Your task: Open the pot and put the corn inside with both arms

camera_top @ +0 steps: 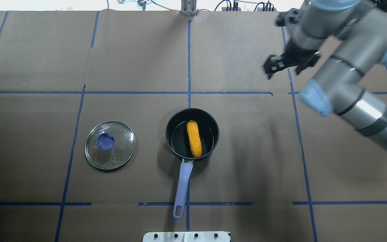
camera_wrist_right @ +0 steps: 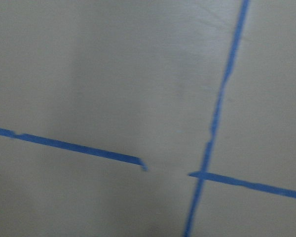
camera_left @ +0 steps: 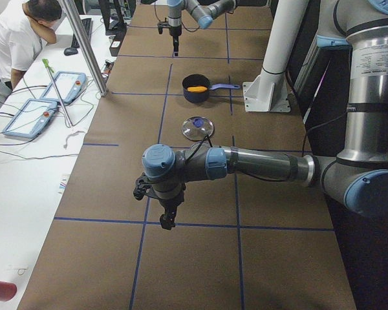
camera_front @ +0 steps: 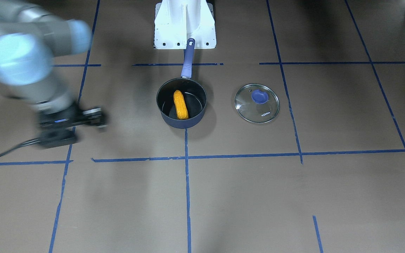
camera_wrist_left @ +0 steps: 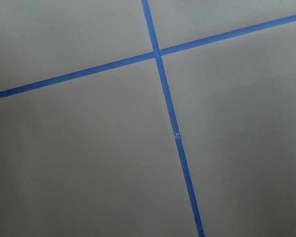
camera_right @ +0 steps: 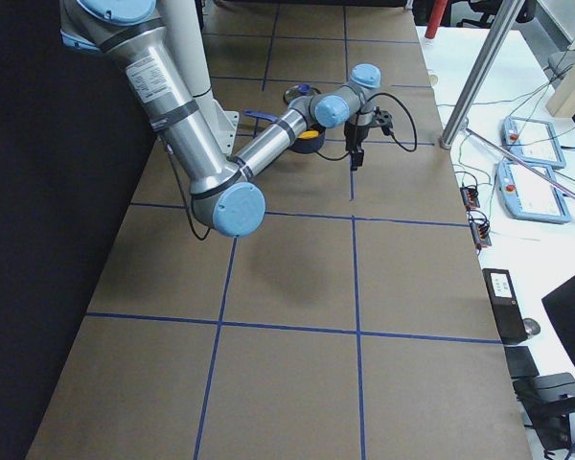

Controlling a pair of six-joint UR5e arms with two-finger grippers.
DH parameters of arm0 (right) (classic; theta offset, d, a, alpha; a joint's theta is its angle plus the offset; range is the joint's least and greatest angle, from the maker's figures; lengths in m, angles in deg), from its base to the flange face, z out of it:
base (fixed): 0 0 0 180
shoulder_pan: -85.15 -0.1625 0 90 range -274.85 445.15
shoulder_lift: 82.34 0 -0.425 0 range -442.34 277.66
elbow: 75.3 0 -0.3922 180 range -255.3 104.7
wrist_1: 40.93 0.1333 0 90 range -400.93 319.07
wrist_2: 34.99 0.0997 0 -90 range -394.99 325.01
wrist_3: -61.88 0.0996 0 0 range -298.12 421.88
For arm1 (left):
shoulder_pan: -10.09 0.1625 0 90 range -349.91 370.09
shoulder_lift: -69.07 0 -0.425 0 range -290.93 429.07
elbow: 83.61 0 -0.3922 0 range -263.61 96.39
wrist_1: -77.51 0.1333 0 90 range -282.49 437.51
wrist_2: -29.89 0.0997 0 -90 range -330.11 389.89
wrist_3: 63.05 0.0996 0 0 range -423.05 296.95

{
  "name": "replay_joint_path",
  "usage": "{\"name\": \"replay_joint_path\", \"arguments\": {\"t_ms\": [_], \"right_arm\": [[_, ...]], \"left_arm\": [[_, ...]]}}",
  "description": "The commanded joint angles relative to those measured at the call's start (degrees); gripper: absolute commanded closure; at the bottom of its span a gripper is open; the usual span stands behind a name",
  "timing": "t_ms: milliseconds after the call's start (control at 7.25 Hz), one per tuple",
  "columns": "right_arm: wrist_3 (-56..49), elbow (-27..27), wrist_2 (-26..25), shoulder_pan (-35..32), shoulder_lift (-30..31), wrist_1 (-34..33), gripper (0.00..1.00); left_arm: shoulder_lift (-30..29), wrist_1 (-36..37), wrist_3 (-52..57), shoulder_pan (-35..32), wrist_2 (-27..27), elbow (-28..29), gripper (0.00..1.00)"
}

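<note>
The navy pot (camera_top: 213,129) stands uncovered at the table's middle, its purple handle pointing toward the robot base; it also shows in the front view (camera_front: 165,116). The orange-yellow corn (camera_top: 194,139) lies inside it, as the front view shows too (camera_front: 180,104). My right gripper (camera_top: 286,69) hangs empty over bare table, far right of the pot, blurred, its fingers apart. It is at the left in the front view (camera_front: 97,119). My left gripper (camera_left: 165,219) shows only in the left side view, far from the pot. I cannot tell whether it is open or shut.
The glass lid (camera_top: 110,145) with its purple knob lies flat on the table left of the pot, about a pot's width away. The white robot base (camera_front: 185,24) stands behind the pot handle. A person (camera_left: 26,39) sits at a side table with tablets.
</note>
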Motion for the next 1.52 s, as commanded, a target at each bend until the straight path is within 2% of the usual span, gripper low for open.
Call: {"name": "replay_joint_path", "arguments": {"t_ms": [0,276,414,552,828,1379], "right_arm": [[-31.19,0.22,4.18,-16.83,14.60,-0.27,0.00],[-49.36,0.31,4.10,-28.01,26.48,-0.44,0.00],[-49.95,1.18,3.75,-31.37,31.15,-0.36,0.00],[-49.70,2.14,3.74,-32.71,32.85,-0.09,0.00],[-49.34,2.50,7.24,-32.64,33.74,0.08,0.00],[-49.43,2.15,7.87,-32.64,33.57,0.26,0.00]], "left_arm": [[0.00,0.00,0.09,0.08,0.00,1.48,0.00],[-0.09,-1.48,0.09,0.09,-0.17,4.55,0.00],[0.26,-2.37,0.17,0.00,-0.26,4.57,0.00],[0.35,-2.37,0.00,0.00,0.09,4.48,0.00],[0.26,-2.37,0.26,0.00,0.44,4.13,0.00],[0.26,-2.29,0.53,0.09,0.53,4.13,0.00]]}}
